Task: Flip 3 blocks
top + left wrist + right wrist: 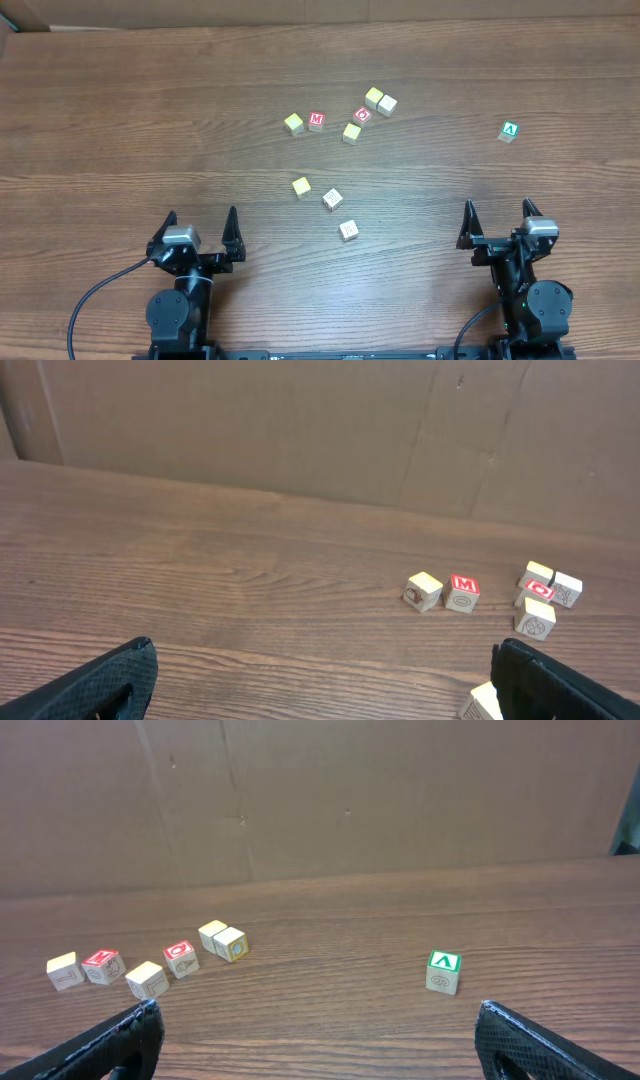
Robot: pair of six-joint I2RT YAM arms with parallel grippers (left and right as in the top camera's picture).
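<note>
I see a dark wood-grain table (110,110) under even light; behind its far edge stands a brown cardboard wall (250,430) with faint creases

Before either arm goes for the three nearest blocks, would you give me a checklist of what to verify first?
1. The left gripper is open and empty: ok.
2. The right gripper is open and empty: ok.
3. All three targets are located, namely the yellow-topped block, the middle block and the nearest block: ok.
4. The targets stand apart, with room for fingers: ok, gaps show between all three.
5. Nothing lies between the grippers and the targets: ok.
6. Which faces lie underneath the targets: cannot tell.
</note>
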